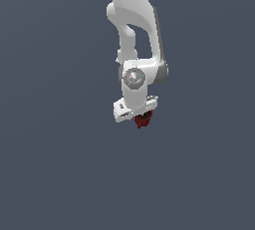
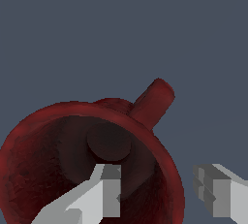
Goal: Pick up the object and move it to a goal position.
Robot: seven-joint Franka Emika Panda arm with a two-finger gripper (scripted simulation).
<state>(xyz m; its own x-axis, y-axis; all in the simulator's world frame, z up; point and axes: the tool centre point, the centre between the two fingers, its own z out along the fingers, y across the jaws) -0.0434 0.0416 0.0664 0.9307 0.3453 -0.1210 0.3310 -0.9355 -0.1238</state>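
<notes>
The object (image 2: 43, 155) is a small dark red, lumpy, cup-like item with a hollow inside and a stubby handle (image 2: 154, 101) sticking out. In the exterior view it (image 1: 143, 121) shows just under the white hand. My gripper (image 2: 162, 194) straddles its rim: one finger (image 2: 106, 194) is inside the hollow, and the other finger (image 2: 220, 194) is outside, with a gap to the wall. The jaws stand wide apart and do not press on the rim. In the exterior view the gripper (image 1: 144, 115) points down, its fingertips hidden behind the object.
The white arm (image 1: 132, 30) comes down from the top of the exterior view. Around it there is only a plain grey-blue surface (image 1: 60, 164).
</notes>
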